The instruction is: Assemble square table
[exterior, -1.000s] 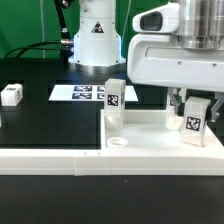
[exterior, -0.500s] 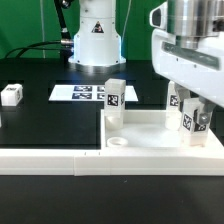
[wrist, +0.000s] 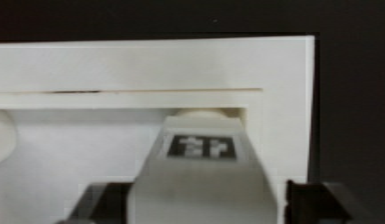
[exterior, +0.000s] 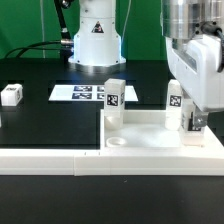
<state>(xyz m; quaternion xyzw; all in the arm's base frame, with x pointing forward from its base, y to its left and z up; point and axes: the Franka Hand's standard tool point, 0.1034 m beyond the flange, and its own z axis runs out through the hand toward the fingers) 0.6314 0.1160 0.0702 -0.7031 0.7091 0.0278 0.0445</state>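
Jaws have sprung apart since a second ago: my end effector [exterior: 187, 120] now straddles the upright white block leg [exterior: 176, 100] with a sliver of gap on each side, gripping nothing. My wrist hangs vertical at three o'clock in the exterior view. The tagged leg stands on the smooth white square slab [exterior: 150, 130], with a round socket [exterior: 118, 142] at eight o'clock from it.

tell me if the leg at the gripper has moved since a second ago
No. The leg is still in the same place, and the other leg has stayed put too.
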